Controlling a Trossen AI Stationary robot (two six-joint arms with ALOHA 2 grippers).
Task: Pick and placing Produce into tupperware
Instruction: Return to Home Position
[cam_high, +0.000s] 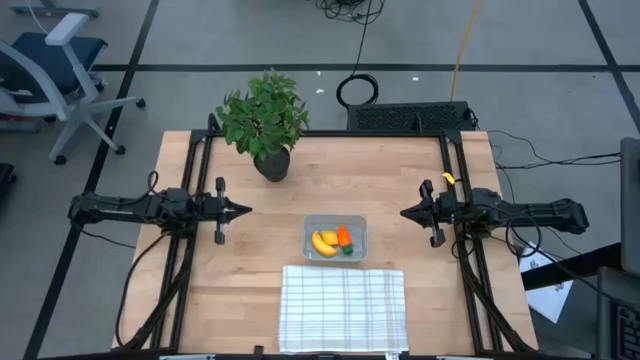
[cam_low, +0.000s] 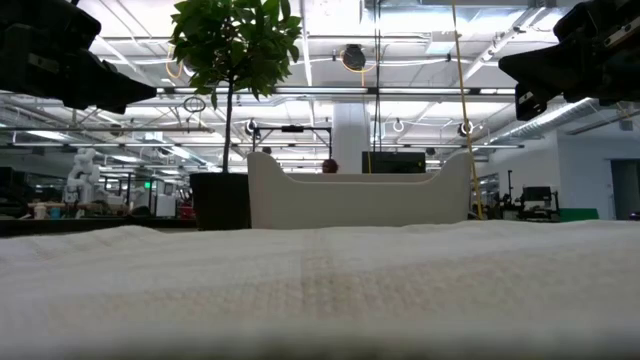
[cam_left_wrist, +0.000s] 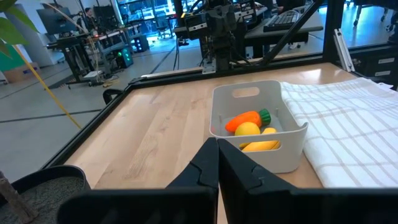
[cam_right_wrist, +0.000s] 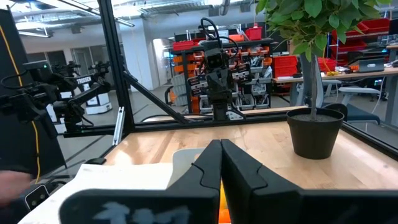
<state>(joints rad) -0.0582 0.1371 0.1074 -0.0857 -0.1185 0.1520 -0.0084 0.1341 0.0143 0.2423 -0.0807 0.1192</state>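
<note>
The tupperware (cam_high: 335, 238) stands on the table's middle, a pale rectangular container; it also shows in the left wrist view (cam_left_wrist: 258, 127) and the low view (cam_low: 360, 200). Inside lie the yellow banana (cam_high: 322, 243), the yellow lemon (cam_left_wrist: 247, 129) and the orange carrot (cam_high: 344, 238) with its green top (cam_left_wrist: 265, 116). My left gripper (cam_high: 246, 211) is shut and empty, left of the container, above the table. My right gripper (cam_high: 404, 214) is shut and empty, right of the container.
A leafy potted plant (cam_high: 265, 122) stands at the table's far side, left of centre. A white checked cloth (cam_high: 343, 307) lies at the near edge, just in front of the container. Bare wood shows on both sides of the container.
</note>
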